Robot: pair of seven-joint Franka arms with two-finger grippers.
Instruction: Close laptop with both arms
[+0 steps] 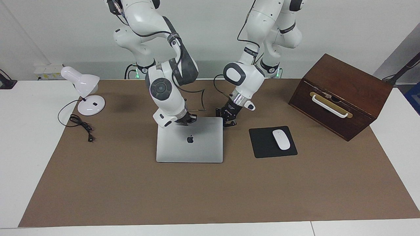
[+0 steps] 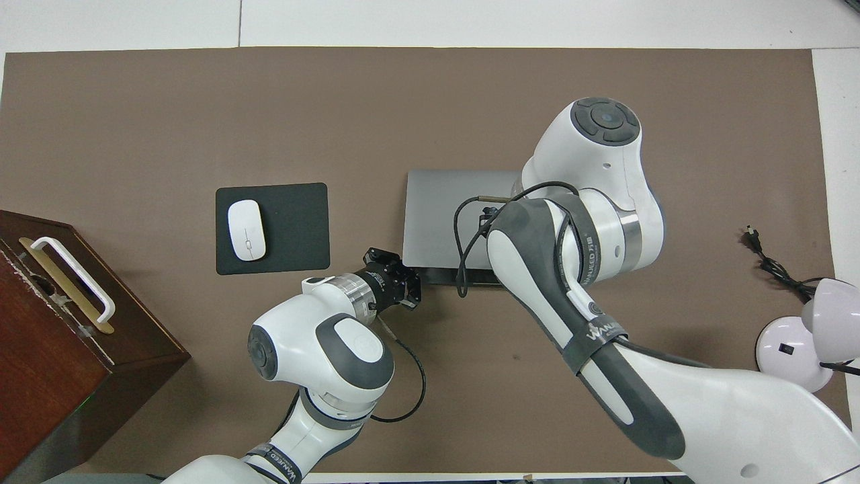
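Note:
The silver-grey laptop (image 1: 189, 144) lies mid-table with its lid (image 2: 450, 215) nearly down and the apple logo showing. A thin dark strip shows under the lid's edge nearest the robots (image 2: 447, 275). My right gripper (image 1: 187, 119) is at that edge of the lid, toward the right arm's end; in the overhead view the arm (image 2: 578, 222) hides it. My left gripper (image 1: 228, 122) is at the lid's corner toward the left arm's end, and also shows in the overhead view (image 2: 406, 289).
A black mouse pad (image 1: 262, 146) with a white mouse (image 1: 281, 139) lies beside the laptop toward the left arm's end. A brown wooden box (image 1: 341, 95) with a white handle stands past it. A white desk lamp (image 1: 83, 91) and its cable (image 1: 80, 124) are toward the right arm's end.

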